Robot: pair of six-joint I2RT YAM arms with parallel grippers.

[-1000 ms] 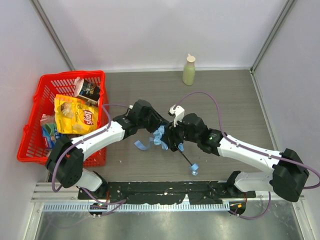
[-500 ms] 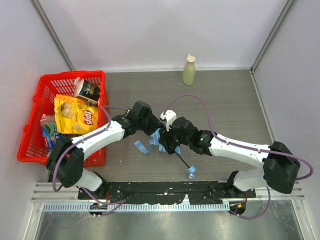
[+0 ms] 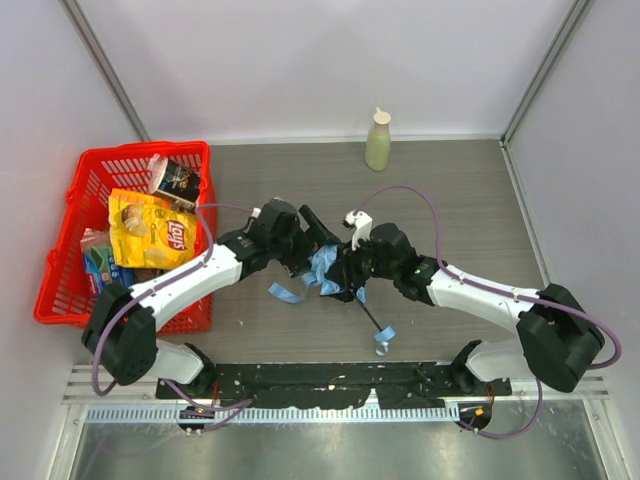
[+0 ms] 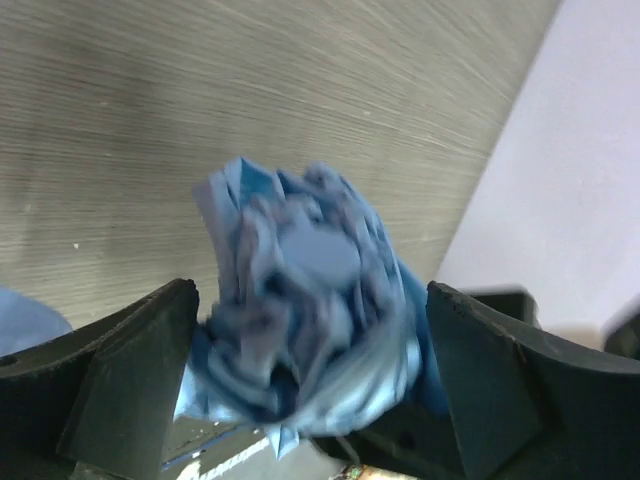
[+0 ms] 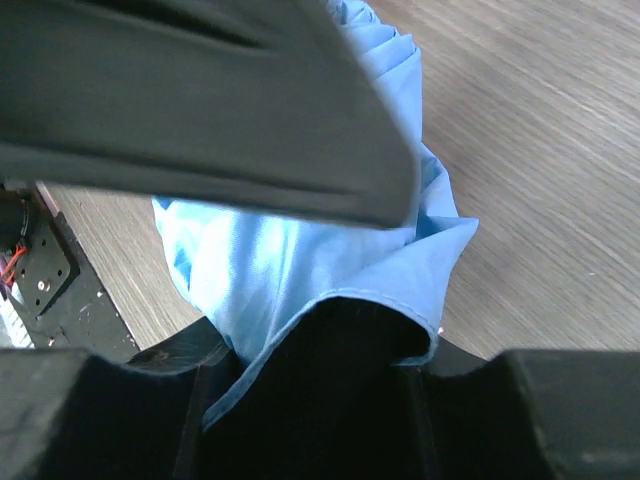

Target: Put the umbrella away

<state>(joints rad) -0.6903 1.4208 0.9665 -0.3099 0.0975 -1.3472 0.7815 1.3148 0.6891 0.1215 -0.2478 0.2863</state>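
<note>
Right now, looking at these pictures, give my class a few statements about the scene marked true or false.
1. The yellow chip bag lies in the red basket. True.
2. The umbrella lies in that basket too. False: it is over the middle of the table.
3. The pale green bottle stands upright near the table's far edge. True.
4. The left end effector is clamped on the bottle. False: its jaws stand wide, bunched umbrella fabric between them.

umbrella (image 4: 300,290) blurred (wrist view), shaft (image 3: 370,316) partly hidden
</note>
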